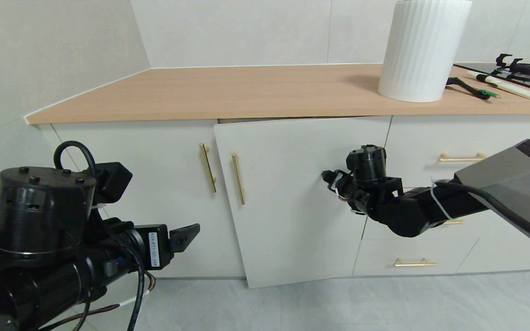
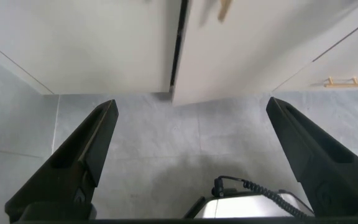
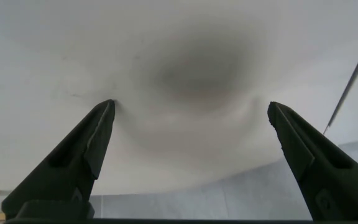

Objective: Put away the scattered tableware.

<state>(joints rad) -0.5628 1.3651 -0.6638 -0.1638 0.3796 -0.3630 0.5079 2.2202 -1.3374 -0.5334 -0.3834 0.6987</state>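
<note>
Your right end effector (image 1: 330, 177) has its jaws spread wide with nothing between them. Its tips are close up against the face of the cabinet door (image 1: 292, 216), which stands ajar. I cannot tell if they touch it. They are well toward the hinge side, away from the door's gold handle (image 1: 238, 178).

Your left end effector (image 1: 190, 234) is likewise wide and empty, low in front of the closed door and aimed toward the cupboard's foot.

The tableware is up on the bench (image 1: 223, 92), far right, just past the white ribbed canister (image 1: 423, 50). There is a black-handled utensil (image 1: 469, 86) with a green tip and a long cream one (image 1: 511, 87), both by the stove (image 1: 529, 69) (the cream one seems to rest partly on its edge).

Both look light, stiff and slim. They lie flat, so expect them to skate when nudged. I would pinch each across mid-handle from above, narrowing the jaws first.
</note>
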